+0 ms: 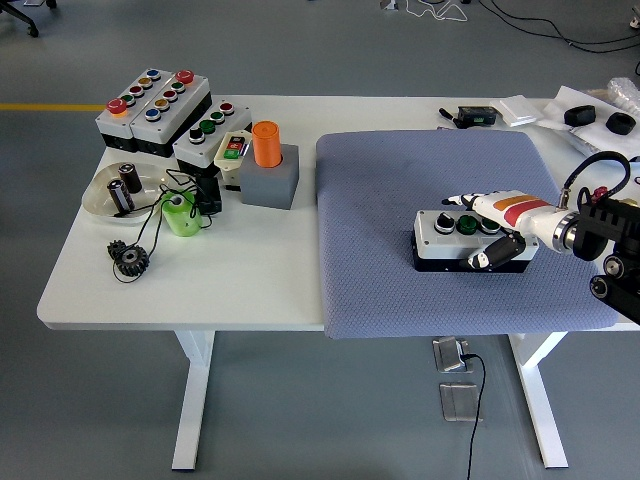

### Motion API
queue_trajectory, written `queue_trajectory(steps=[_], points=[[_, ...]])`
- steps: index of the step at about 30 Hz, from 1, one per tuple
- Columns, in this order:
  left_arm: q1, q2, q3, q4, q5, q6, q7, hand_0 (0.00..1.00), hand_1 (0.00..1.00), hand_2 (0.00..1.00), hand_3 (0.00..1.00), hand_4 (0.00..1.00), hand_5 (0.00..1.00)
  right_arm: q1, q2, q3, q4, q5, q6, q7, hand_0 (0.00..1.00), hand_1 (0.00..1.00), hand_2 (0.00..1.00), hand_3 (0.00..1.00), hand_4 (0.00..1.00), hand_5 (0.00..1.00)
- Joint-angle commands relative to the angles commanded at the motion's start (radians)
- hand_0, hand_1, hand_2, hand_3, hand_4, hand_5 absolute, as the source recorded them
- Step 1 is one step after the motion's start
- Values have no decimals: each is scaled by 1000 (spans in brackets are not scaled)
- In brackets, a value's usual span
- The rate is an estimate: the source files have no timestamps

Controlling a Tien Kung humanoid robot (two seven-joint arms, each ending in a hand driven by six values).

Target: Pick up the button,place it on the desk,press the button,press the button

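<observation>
A white-topped button box (pixel 445 240) with a black base lies flat on the grey mat (pixel 400 170), at its right middle. A black knob (pixel 440 220) and a green button (pixel 466 225) show on its top. My right hand (pixel 468 232) reaches in from the right over the box's right end. Its fingers (pixel 458 201) lie straight and spread along the far top edge, and the thumb (pixel 487 257) hangs at the front face. The grip looks slack. The left arm is out of view.
On the white table (pixel 260 280), back left, stand more button boxes (pixel 150 105), an orange cylinder (pixel 266 145) in a grey block, a white bowl (pixel 100 195), a green cup (pixel 180 215) and a black gear (pixel 130 260). Small devices (pixel 590 115) lie at the back right.
</observation>
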Motion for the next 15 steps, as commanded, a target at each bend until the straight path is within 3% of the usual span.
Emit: queue_trajectory(steps=[5, 6, 10, 11, 12, 15], points=[[-4, 2, -4, 0, 3, -2, -2, 651, 706, 726, 510, 319, 938, -75, -92, 170, 134, 10, -45, -16, 964, 888, 995, 998, 891, 294], [-5, 3, -7, 0, 5, -3, -3, 651, 706, 726, 510, 320, 937, -97, -120, 209, 169, 37, -68, -12, 719, 517, 598, 953, 851, 420], [-5, 3, -11, 0, 7, -4, -5, 651, 706, 726, 510, 320, 937, -148, -211, 297, 270, 134, -145, -15, 719, 517, 598, 953, 851, 420], [-5, 3, -12, 0, 7, -4, -5, 651, 706, 726, 510, 320, 937, -150, -217, 299, 275, 151, -149, -13, 719, 517, 598, 953, 851, 420], [-4, 3, -12, 0, 10, -3, -4, 651, 706, 726, 509, 319, 936, -162, -235, 305, 291, 169, -153, -15, 362, 104, 270, 819, 799, 492], [-2, 2, -13, 0, 16, -2, -3, 651, 706, 726, 509, 319, 936, -179, -270, 302, 315, 216, -126, -28, 362, 104, 270, 819, 799, 492]])
